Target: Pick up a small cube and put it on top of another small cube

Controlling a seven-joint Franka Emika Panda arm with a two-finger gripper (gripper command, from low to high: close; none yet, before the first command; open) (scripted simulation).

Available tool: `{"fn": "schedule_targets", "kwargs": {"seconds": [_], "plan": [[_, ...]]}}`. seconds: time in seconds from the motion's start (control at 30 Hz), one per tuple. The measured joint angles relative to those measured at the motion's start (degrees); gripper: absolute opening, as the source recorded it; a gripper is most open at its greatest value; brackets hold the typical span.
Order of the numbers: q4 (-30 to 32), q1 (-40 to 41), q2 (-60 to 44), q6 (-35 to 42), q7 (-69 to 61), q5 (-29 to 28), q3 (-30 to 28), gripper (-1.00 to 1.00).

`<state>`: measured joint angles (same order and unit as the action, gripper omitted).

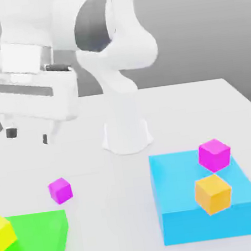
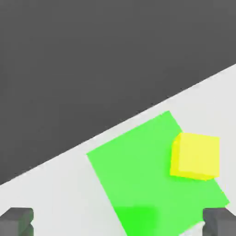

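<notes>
While the pincer hangs above the white surface at the exterior view's left, I see its two dark fingertips spread wide with nothing between them. One small magenta cube sits alone on the surface, below the pincer and just beyond the green block. The other magenta cube rests on the blue block at the exterior view's right, near its far edge, with an orange cube close beside it. A yellow cube sits on the green block.
</notes>
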<state>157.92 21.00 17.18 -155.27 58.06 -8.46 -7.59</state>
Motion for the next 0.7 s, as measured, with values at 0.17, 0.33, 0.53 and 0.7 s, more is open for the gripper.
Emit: {"fn": "schedule_targets", "kwargs": {"seconds": [0.17, 0.33, 0.53, 0.7], "plan": [[7.4, 4.5, -8.0, -6.8, 1.2, 0.5, -4.2, 0.00], [11.6, 5.7, -16.2, -13.7, -1.7, 6.5, -6.5, 0.00], [9.8, 13.0, -26.6, -22.1, -8.2, 16.1, 3.2, 0.00], [9.1, 17.7, -31.3, -26.0, -8.8, 16.3, 7.7, -1.00]]}}
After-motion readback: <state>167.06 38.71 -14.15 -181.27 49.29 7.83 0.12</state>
